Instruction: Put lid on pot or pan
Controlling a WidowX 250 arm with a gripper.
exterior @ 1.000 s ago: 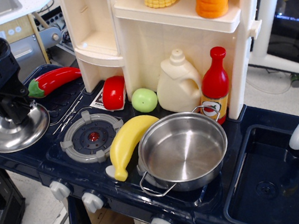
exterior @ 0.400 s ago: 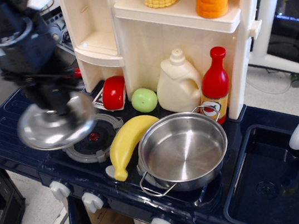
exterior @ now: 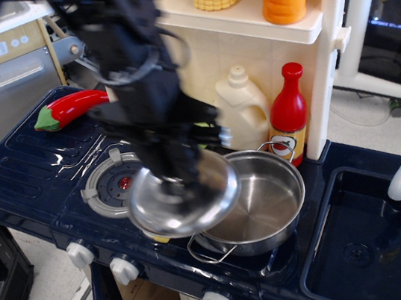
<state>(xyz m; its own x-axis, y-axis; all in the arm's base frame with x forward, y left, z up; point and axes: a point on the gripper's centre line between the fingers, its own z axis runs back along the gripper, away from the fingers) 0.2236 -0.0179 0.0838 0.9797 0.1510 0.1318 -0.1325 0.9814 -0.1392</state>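
Observation:
The shiny round steel lid [exterior: 185, 197] hangs in the air, blurred by motion, over the left rim of the pot. My black gripper [exterior: 178, 167] is shut on the lid's centre knob from above; the knob itself is hidden by the fingers. The shallow steel pot [exterior: 257, 202] with wire loop handles stands on the right burner of the toy stove, open and empty. The lid overlaps the pot's left edge and sits tilted above it, not resting on it.
A grey burner ring with red centre [exterior: 111, 184] lies left of the pot. A red chilli [exterior: 73, 106] lies at the back left. A cream jug [exterior: 244, 113] and a red bottle [exterior: 289, 110] stand behind the pot. A sink [exterior: 365, 238] is at the right. The banana is mostly hidden by the lid.
My gripper has carried the lid from the stove's left edge rightwards across the burner ring to the pot's left rim. The pot has not moved.

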